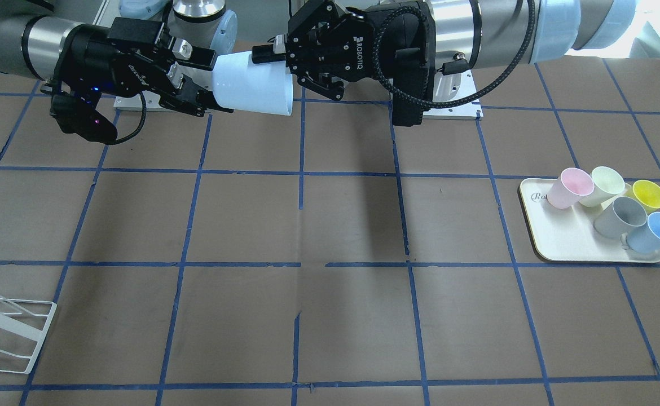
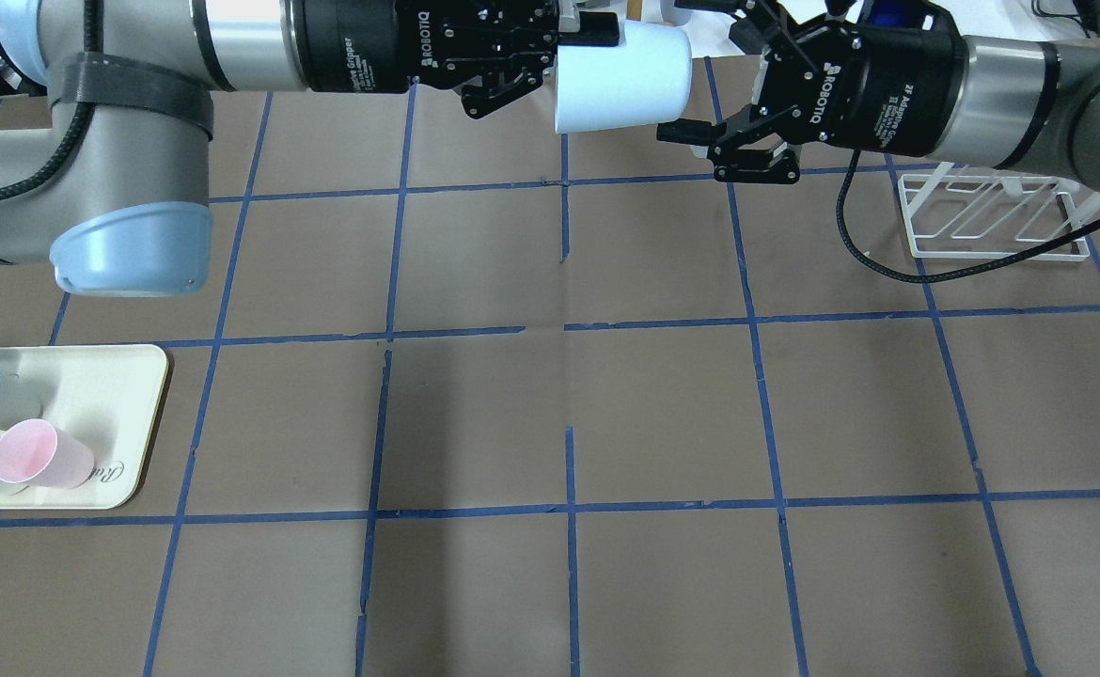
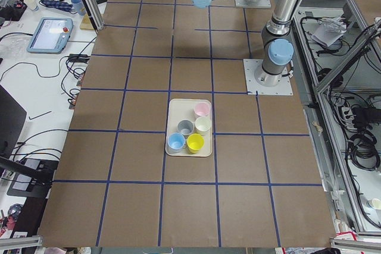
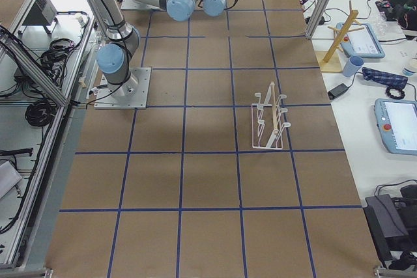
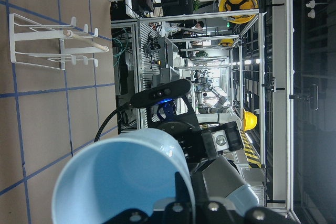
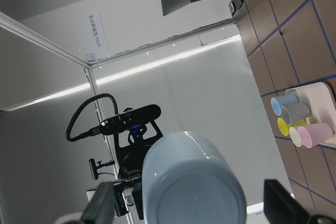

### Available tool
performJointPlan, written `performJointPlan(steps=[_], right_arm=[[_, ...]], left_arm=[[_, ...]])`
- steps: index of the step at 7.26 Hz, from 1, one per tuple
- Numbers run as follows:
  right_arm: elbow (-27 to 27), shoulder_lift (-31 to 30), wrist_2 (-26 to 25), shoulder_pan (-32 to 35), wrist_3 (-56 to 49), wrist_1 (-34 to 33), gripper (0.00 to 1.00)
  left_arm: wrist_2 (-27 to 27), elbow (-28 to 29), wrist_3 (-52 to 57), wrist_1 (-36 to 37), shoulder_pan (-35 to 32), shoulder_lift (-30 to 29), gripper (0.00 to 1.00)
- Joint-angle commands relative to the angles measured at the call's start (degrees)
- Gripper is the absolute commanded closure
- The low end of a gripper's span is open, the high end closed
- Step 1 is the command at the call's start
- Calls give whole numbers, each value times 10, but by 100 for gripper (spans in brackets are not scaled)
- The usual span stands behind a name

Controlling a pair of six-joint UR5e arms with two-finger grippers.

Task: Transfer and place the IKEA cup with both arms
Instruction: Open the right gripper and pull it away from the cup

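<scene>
The pale light-blue IKEA cup [image 1: 254, 84] hangs on its side in mid-air over the far middle of the table [image 2: 620, 80]. My left gripper [image 1: 276, 62] is shut on the cup's wide rim; one finger [image 2: 597, 28] lies on the outer wall. The left wrist view looks into the cup's mouth [image 5: 126, 177]. My right gripper [image 1: 214, 82] is open and straddles the cup's narrow base [image 2: 700, 80]. In the right wrist view the base [image 6: 191, 182] sits between both fingers with a gap on each side.
A cream tray [image 1: 567, 242] at the robot's left holds the twin blue cup [image 1: 654, 231], a grey cup [image 1: 620, 217], a pink cup [image 1: 570, 188], a pale green cup [image 1: 603, 185] and a yellow cup [image 1: 649, 194]. A white wire rack [image 2: 992, 212] stands at the robot's right.
</scene>
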Motion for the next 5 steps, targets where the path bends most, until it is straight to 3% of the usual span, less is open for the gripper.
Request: performJointPlan(steps=[1, 3, 4, 5], right_arm=[[0, 2, -45, -18, 15, -19, 0], [0, 1, -101, -68, 15, -26, 0], [-1, 1, -178, -82, 15, -35, 0], [-1, 1, -228, -86, 31, -88, 0]], left_arm=[[34, 6, -54, 1, 2, 11, 100], [177, 65, -127, -7, 6, 4, 100], [254, 62, -128, -27, 5, 8, 100], [348, 71, -123, -79, 5, 12, 100]])
